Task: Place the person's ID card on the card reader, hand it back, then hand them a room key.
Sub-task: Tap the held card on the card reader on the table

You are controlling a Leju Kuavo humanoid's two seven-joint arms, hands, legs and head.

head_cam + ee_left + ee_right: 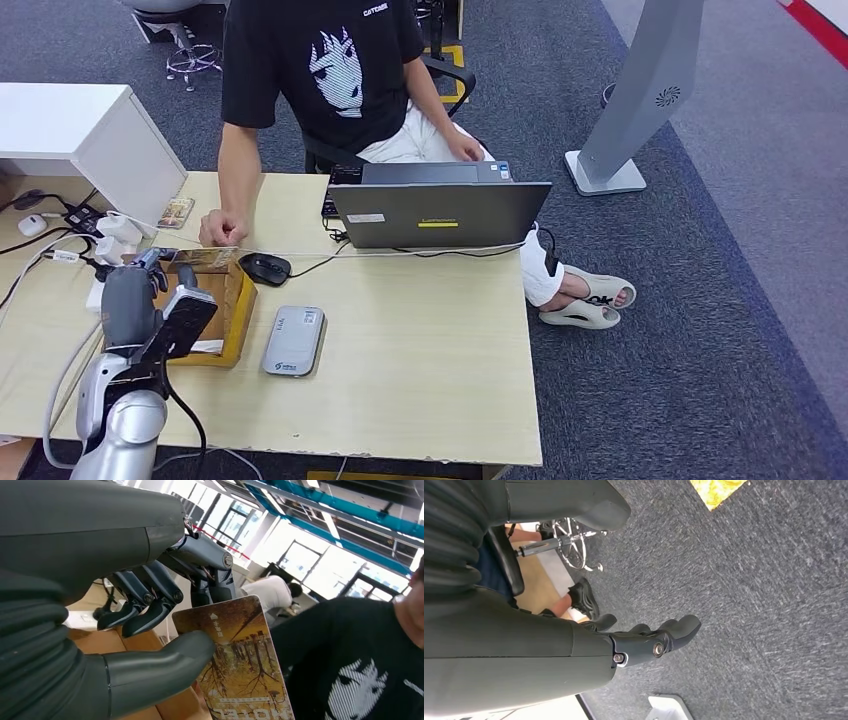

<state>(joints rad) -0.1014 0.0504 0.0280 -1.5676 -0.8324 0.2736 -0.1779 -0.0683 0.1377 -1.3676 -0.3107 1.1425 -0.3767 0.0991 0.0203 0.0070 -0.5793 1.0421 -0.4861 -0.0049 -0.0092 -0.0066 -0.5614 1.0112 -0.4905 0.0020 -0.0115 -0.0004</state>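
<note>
The left hand (pixel 150 275) has its thumb and fingers (pixel 145 615) clamped on a room key (pixel 240 660), raised over the cardboard box (pixel 235 310) at the bench's (pixel 420 360) nine o'clock. The person's hand (pixel 222 230) rests just beyond. The pinch looks shallow, so the card could slip sideways on transfer. The right hand (pixel 649 640) hangs over carpet, fingers loosely curled and empty.

Head view looks down on the desk (pixel 420 340); left wrist camera faces up toward the person (pixel 350 655); right faces carpet (pixel 749 580).
</note>
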